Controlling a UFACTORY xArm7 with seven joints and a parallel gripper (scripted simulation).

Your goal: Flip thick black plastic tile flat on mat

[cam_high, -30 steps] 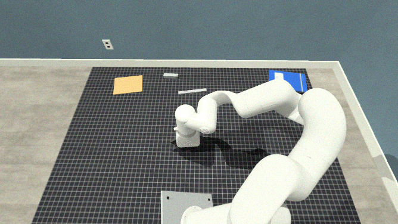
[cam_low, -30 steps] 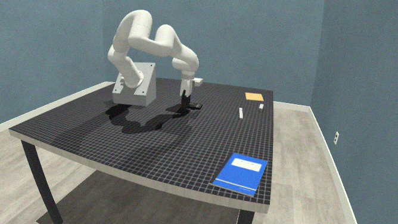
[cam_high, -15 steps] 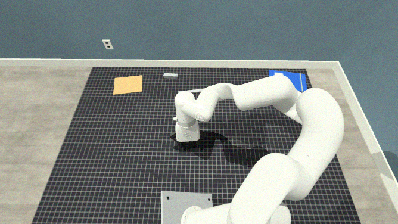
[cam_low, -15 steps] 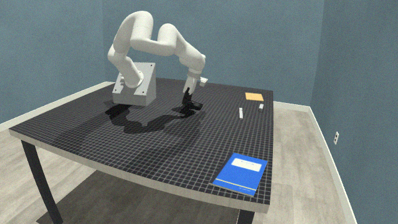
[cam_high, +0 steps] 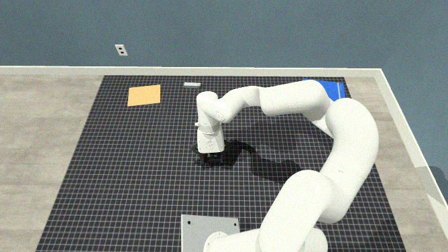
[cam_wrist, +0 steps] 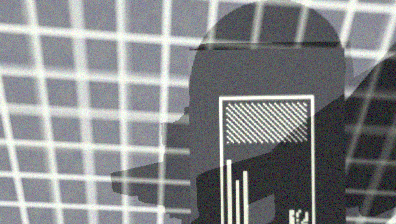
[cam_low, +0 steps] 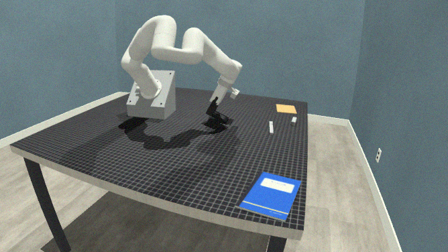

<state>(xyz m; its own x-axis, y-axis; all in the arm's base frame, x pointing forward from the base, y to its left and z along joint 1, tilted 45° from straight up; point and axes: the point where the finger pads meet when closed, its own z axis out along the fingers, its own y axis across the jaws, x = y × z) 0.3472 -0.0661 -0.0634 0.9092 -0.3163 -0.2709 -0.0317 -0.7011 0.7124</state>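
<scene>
Tile (cam_low: pixel 220 117) (cam_wrist: pixel 266 160), probably rigid and modestly heavy, appears clamped in the claw (cam_high: pixel 212 160) (cam_low: pixel 212 114) by opposite side edges, best gripped near mid-length against slipping.

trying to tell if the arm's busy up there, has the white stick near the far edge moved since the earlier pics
No. The white stick lies in the same spot beside the orange sheet.
</scene>
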